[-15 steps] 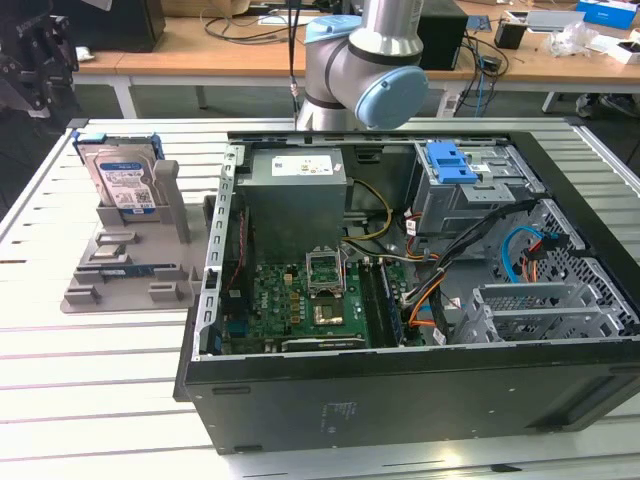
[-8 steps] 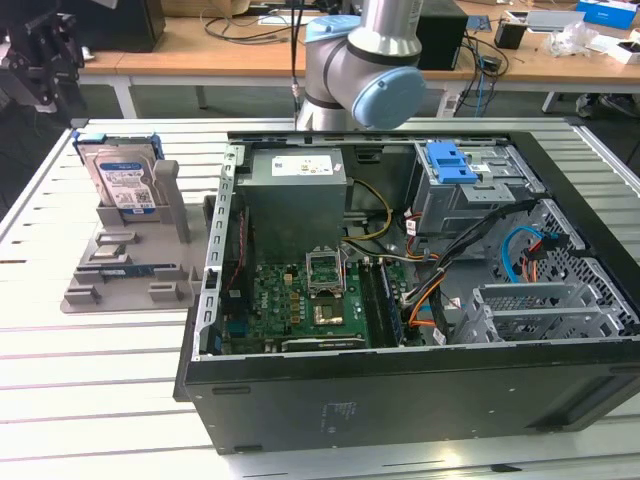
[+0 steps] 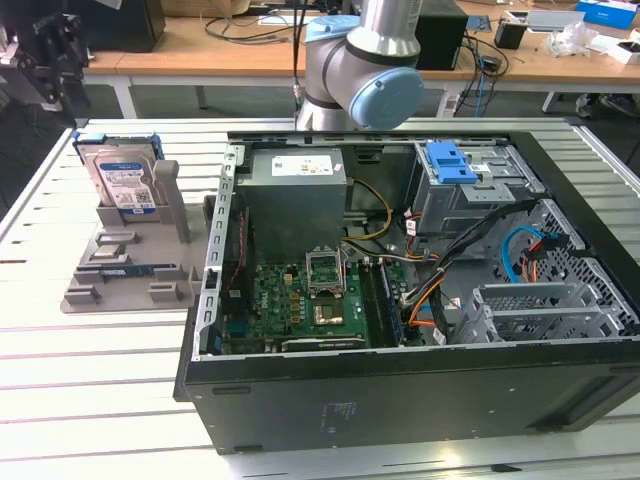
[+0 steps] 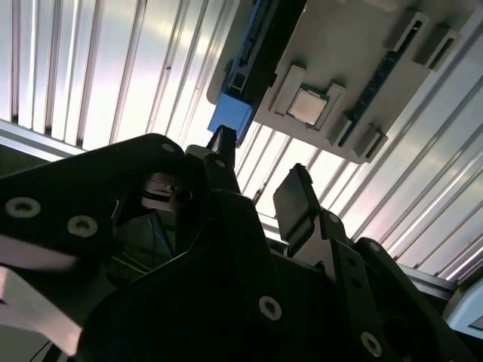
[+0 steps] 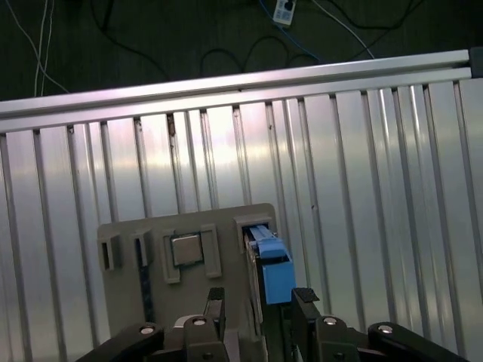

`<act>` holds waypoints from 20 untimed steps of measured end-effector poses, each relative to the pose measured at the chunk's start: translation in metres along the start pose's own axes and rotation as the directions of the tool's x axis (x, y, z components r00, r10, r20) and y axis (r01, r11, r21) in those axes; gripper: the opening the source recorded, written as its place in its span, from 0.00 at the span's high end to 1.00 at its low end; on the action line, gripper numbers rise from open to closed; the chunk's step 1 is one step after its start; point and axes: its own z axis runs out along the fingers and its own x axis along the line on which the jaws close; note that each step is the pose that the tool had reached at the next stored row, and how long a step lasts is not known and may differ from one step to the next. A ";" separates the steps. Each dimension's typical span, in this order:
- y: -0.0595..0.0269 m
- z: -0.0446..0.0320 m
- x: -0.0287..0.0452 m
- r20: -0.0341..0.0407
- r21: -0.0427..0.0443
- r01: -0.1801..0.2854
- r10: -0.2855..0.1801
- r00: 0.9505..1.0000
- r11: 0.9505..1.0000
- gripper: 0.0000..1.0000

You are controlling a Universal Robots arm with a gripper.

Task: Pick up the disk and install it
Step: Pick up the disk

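Upright in a slot of the grey holder [image 3: 130, 272], the disk [image 3: 122, 178] stands on edge at the exterior view's left. Its labelled face is turned toward that camera and blue rail ends show at its upper corners.

From the first wrist view I look down on it edge-on. It reads as a thin dark strip capped by a blue rail end [image 5: 273, 273], at the holder's side, with a processor chip [image 5: 185, 250] seated a few slots over.

My gripper [image 5: 259, 305] is part open and holds nothing. The fingers [image 5: 215, 302] stand one to each side of that strip, so the disk lies straight ahead of the hand, along my line of approach. Its long top edge runs lengthwise through the gap, so I judge that the fingers face its two broad flat sides and the closing line crosses its thickness. The gap looks wider than the edge. No contact shows, though I cannot tell how far short of the top edge the tips are.

Farther out, the holder rests on the slatted table [image 3: 60, 360], just beside the open computer case [image 3: 400, 400]. The drive bay [image 3: 480, 200] with its blue latch [image 3: 450, 160] sits at the case's far side, well apart from the disk.
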 end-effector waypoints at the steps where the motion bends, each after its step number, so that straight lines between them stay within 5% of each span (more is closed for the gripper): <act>1: 0.0000 0.0012 -0.0009 0.000 0.000 0.000 0.000 1.000 1.000 0.52; 11: -0.0034 0.0232 -0.0062 -0.021 0.001 0.032 -0.032 0.999 0.999 0.52; 20: -0.0058 0.0348 -0.0161 -0.024 0.001 0.084 -0.084 0.996 0.996 0.52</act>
